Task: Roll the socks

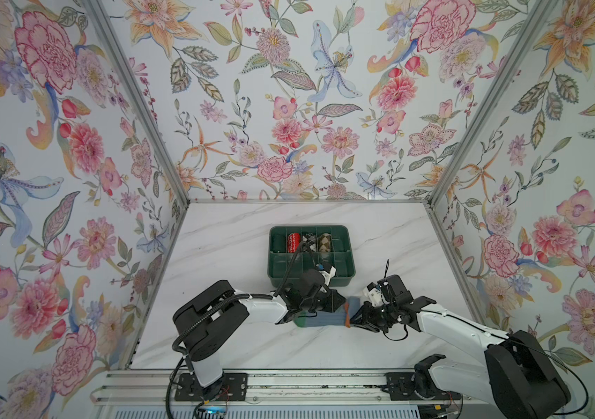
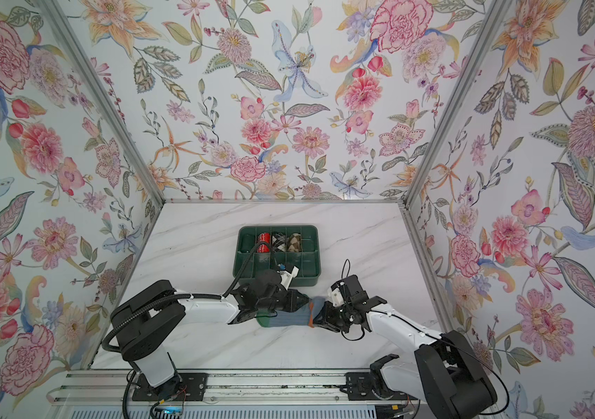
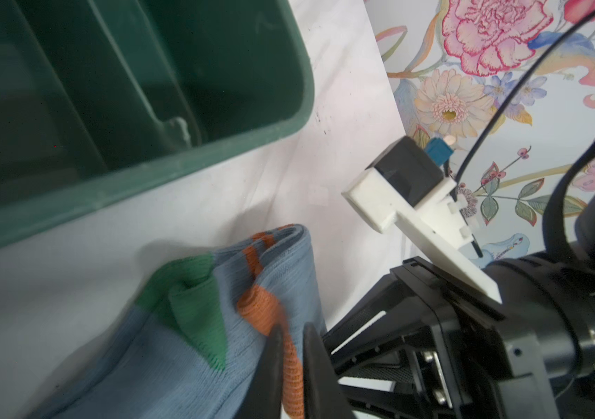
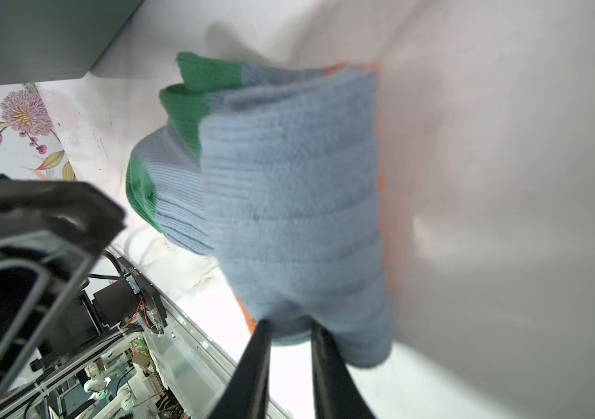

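The socks (image 1: 325, 322) (image 2: 286, 321) lie folded on the marble table just in front of the tray, grey-blue with green patches and an orange cuff. My left gripper (image 1: 339, 304) hangs over them; in the left wrist view it (image 3: 294, 328) is nearly shut, and the orange cuff of the socks (image 3: 194, 326) shows between its tips. My right gripper (image 1: 355, 319) meets their right end. In the right wrist view its (image 4: 290, 324) jaws stand a little apart with a fold of the socks (image 4: 288, 181) at the tips. Whether they press on it does not show.
A green divided tray (image 1: 347, 280) (image 2: 315, 250) (image 3: 143, 188) stands right behind the socks. It holds a red bundle (image 1: 293, 242), a black-white one (image 1: 308, 241) and a brown one (image 1: 325, 242). Flowered walls close in three sides; a metal rail (image 1: 288, 390) runs along the front.
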You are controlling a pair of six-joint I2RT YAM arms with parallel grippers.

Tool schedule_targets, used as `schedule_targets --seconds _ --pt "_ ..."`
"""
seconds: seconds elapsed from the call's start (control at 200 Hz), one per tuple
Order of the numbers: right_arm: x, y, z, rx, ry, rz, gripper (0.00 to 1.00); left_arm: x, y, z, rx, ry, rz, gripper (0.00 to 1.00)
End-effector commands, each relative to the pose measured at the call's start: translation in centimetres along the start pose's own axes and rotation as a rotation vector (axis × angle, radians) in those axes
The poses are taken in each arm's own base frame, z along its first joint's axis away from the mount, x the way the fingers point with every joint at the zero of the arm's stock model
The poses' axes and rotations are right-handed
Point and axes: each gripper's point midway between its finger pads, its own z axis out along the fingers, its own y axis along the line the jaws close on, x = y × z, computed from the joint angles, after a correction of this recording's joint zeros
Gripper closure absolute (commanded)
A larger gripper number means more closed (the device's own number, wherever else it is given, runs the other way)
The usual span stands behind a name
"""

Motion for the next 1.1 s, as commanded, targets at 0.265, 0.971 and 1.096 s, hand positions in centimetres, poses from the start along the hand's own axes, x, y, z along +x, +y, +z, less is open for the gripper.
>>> schedule_targets --seconds 0.265,0.971,1.096 --pt "-2.5 1.1 -4.4 0.178 -0.142 -0.100 0.60 2.5 4.5 -4.1 -0.284 0.136 0.115 1.00" --pt "-2.2 3.7 -1.4 0.716 -0.158 -0.289 0.57 5.4 6.8 -7.7 -0.386 0.238 0.202 1.00" --pt "-2.4 3.9 -1.4 0.770 -0.191 -0.300 0.57 5.8 7.1 -8.0 -0.381 0.245 0.204 1.00"
